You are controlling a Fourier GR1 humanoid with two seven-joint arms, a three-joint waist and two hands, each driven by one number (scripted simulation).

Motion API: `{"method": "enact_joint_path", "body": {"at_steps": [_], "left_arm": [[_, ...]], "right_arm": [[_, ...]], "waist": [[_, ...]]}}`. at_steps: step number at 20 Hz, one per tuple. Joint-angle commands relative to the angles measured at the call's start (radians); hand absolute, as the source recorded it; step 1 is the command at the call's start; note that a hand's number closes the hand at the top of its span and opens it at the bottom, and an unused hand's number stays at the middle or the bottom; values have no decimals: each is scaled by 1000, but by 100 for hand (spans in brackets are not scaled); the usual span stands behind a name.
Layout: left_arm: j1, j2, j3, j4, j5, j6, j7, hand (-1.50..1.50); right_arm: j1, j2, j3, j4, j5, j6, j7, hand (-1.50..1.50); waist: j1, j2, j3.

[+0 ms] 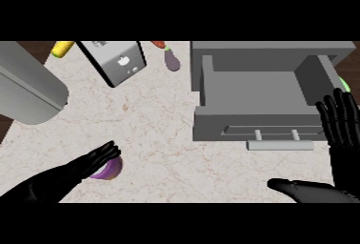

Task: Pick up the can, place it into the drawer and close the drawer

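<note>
Head view looks steeply down on a pale marbled surface point(151, 119). Near its front-left edge lies the purple can point(110, 169), tipped on its side. The left hand point(91, 164) lies over it with fingers stretched out nearly straight, touching the can's top but not curled round it. At the right half of the surface stands a grey drawer point(260, 90), pulled open, its handle point(277, 136) facing the front edge. The right hand point(341, 124) is upright by the drawer's right front corner, fingers straight and spread, thumb out low, holding nothing. Along the back edge lie a yellow item point(62, 48), a tilted grey appliance point(116, 61) and a purple vegetable point(172, 61).
</note>
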Motion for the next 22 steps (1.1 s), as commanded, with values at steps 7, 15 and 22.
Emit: {"method": "enact_joint_path", "body": {"at_steps": [7, 15, 22], "left_arm": [[124, 252, 266, 136, 275, -394, -79, -150], [6, 272, 277, 256, 375, -364, 63, -150], [-54, 136, 257, 294, 249, -368, 97, -150]], "right_arm": [[17, -26, -54, -9, -49, 15, 114, -150], [195, 11, -53, 5, -61, 88, -70, -150], [217, 29, -55, -71, -47, 84, -33, -150]], "waist": [[10, -2, 2], [-1, -2, 3], [0, -2, 2]]}}
